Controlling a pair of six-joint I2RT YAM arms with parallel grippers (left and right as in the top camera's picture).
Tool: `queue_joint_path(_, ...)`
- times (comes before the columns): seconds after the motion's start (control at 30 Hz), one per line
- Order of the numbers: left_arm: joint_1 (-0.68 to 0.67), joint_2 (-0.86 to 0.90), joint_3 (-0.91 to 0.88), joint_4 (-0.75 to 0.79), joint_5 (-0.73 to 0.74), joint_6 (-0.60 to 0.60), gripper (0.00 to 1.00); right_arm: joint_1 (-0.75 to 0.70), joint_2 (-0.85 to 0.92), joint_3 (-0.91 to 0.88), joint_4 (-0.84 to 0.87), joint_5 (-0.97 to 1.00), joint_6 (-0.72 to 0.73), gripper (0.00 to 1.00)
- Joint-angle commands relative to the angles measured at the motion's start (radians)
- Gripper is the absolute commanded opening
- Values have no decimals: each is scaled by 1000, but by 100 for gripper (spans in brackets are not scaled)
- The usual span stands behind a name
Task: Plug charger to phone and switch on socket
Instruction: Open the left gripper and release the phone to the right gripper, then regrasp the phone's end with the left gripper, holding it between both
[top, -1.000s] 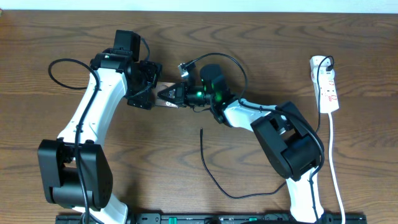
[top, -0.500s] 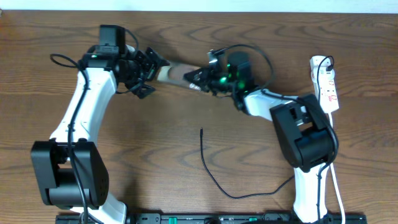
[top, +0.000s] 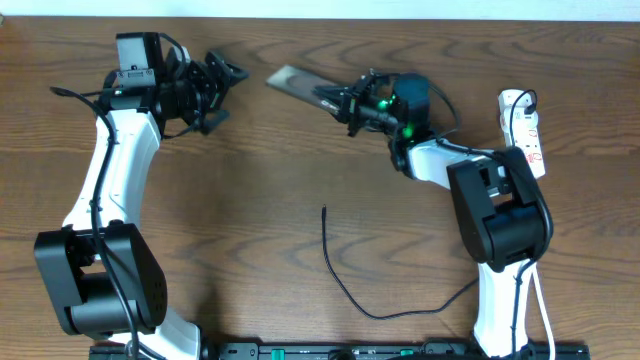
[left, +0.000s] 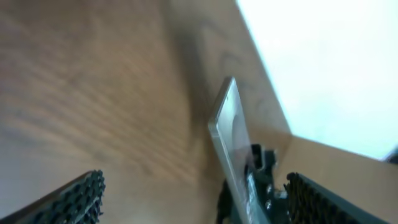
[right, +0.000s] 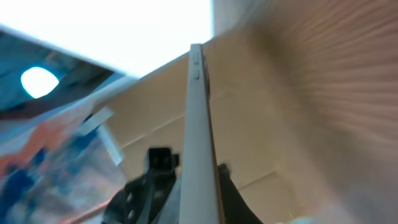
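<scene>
The phone (top: 298, 84) is held off the table at the far middle, tilted and blurred. My right gripper (top: 343, 100) is shut on its right end. In the right wrist view the phone (right: 198, 124) shows edge-on between my fingers (right: 200, 208). My left gripper (top: 218, 82) is open and empty, a short way left of the phone. In the left wrist view the phone (left: 229, 134) stands ahead of the open jaws (left: 193, 202). The charger (top: 345, 275) lies loose on the table in front, its tip (top: 323, 210) pointing away. The socket (top: 527, 135) lies at the far right.
The socket's white cord (top: 535, 250) runs down the right side past the right arm's base. The table's far edge and a pale wall (left: 323, 62) lie just behind the phone.
My left gripper has moved toward the far edge. My right gripper has carried the phone to the right and toward the far edge.
</scene>
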Motion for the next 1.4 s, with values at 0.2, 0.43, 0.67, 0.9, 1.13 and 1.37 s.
queue_joint_path(0.2,0,5,-2,109,-42,-249,90,134,-7,14,163,215,104,2)
queue_joint_path(0.43,0,24,-2,137,-54,-275,90,179,-7,14,188,278,104,2)
queue_joint_path(0.67,-8,26,-2,161,-55,-288,90,223,-7,14,257,385,104,2)
queue_joint_path(0.9,-28,26,-2,196,-55,-308,90,246,-7,14,269,385,104,2)
queue_joint_path(1.13,-34,26,-2,210,-54,-219,89,266,-7,14,278,385,104,1)
queue_joint_path(1.37,-34,26,-2,214,-47,-205,79,278,-7,14,279,385,104,2)
